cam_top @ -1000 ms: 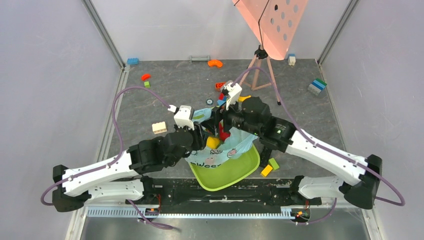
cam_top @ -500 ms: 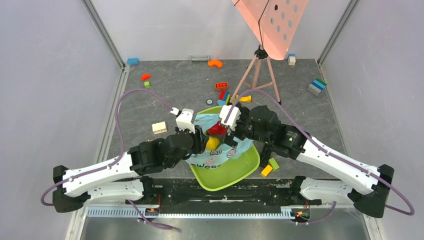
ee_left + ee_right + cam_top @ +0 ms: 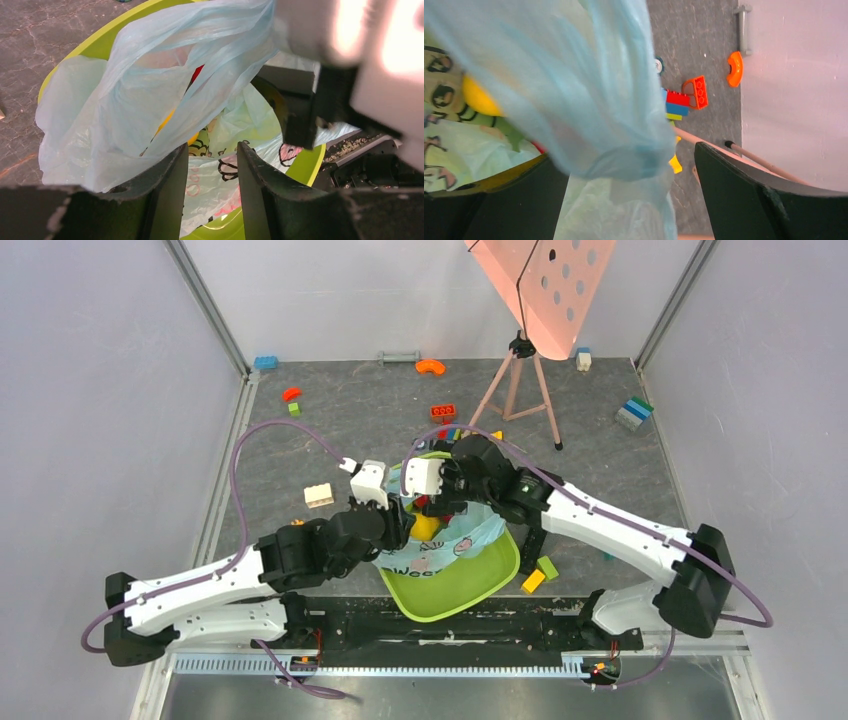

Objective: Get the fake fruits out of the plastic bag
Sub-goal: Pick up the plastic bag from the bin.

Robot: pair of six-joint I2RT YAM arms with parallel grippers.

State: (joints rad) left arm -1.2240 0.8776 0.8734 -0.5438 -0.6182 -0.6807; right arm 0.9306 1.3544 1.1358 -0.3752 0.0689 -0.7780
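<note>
Nearby, crumpled in the lime tub (image 3: 505,570) at near centre: plastic bag (image 3: 470,535), yellow fruit (image 3: 427,526) showing inside. Reaching in low from the left, left gripper (image 3: 212,150) half parted, clamping nothing, film draped against one finger. Slightly farther, curling in from the right, right gripper (image 3: 626,157) spread wide astride a lifted fold of bag

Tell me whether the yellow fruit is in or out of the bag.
In. The yellow fruit sits inside the plastic bag, and the left wrist view shows it between folds of the bag's thin film.
</note>
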